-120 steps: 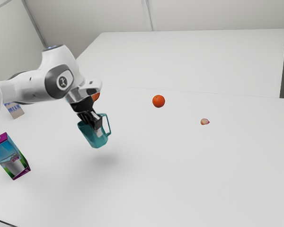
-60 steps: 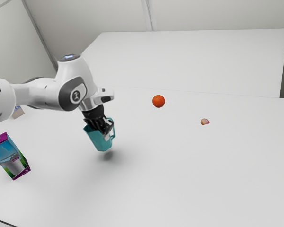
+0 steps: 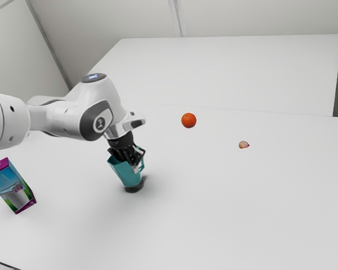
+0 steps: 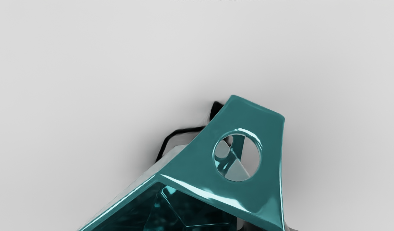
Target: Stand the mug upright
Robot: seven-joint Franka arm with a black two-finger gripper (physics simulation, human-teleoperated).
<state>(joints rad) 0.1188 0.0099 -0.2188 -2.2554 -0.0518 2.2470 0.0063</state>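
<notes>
Teal mug (image 3: 124,172), one: tilted, base lowermost; pinched near rim between jaws of black two-finger gripper (image 3: 137,161), presumably for standing upright.

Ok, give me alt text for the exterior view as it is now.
The black gripper of a white robot arm holds a teal mug, tilted, its base close to the white table. Toward the exterior view's right are an orange and a small pinkish item; a purple-edged carton is near its left edge.
</notes>
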